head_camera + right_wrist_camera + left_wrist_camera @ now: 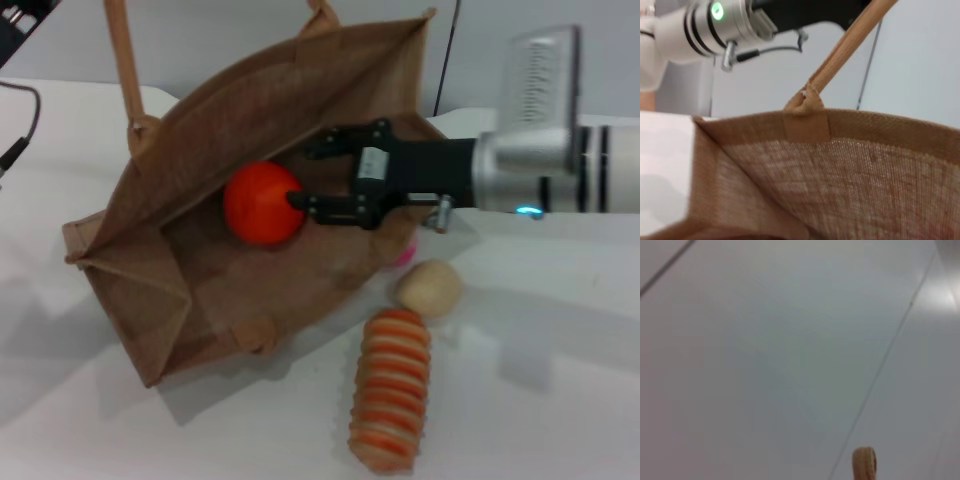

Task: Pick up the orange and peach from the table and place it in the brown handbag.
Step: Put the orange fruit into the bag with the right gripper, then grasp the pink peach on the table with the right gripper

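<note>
1. Right gripper (302,176) reaches in from the right, over the open mouth of the brown handbag (190,290). Its fingers are spread. One passes on the far side of the orange; the near one ends at its right face. They do not look clamped on it.
2. Orange (262,203) sits inside the bag, left of the fingertips, on the woven floor. It looks delivered or just about released.
3. Peach: only a pink sliver (405,254) shows at the bag's right edge, tucked under the right arm, just far of the beige ball (429,288). Most of it is hidden. It is outside the bag on the table (540,400).
4. Striped ridged roll (390,388) lies near of the beige ball. Neither is a task item.
5. Left gripper is holding the bag's strap. Its wrist view shows blank surface and a strap tip (864,464).
6. Handling, orange: glossy skin, likely slick and light. Grip across the widest girth, avoiding the nub.
7. Handling, peach: matte surface should hold better. It is small and round, so it may roll. Take it across the middle from above, clear of the beige ball.
8. Bag: soft jute whose walls sag and could snag fingers on withdrawal.
</note>
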Tool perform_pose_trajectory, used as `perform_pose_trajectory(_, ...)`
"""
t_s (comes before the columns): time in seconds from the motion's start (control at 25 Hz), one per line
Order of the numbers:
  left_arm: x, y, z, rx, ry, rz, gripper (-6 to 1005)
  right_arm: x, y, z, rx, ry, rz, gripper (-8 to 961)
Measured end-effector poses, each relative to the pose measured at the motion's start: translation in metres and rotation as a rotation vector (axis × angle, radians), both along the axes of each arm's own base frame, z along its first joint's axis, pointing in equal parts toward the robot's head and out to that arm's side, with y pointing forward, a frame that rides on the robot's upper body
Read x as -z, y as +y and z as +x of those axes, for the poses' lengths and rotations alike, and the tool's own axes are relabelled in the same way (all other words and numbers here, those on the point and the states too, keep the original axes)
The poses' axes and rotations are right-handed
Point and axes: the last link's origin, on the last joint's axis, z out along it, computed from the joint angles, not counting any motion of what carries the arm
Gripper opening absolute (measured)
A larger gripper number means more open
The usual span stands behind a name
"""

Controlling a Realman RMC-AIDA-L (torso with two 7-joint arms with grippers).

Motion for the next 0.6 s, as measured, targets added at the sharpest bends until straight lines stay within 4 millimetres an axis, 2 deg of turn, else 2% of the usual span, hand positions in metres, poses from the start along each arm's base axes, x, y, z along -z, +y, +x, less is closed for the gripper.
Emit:
perform_pose_trajectory(0.32,-0.010,-0.015,-0.027,-0.106,-0.038,0.100,104,-0.045,-0.009,0.041,0.099,0.122,0.018,618)
perform_pose_trajectory(0.6,-0.010,-0.019,-0.037,-0.144,-0.061,0.122,99,-0.068,-0.014,0.075,0.206,0.106,0.058,618)
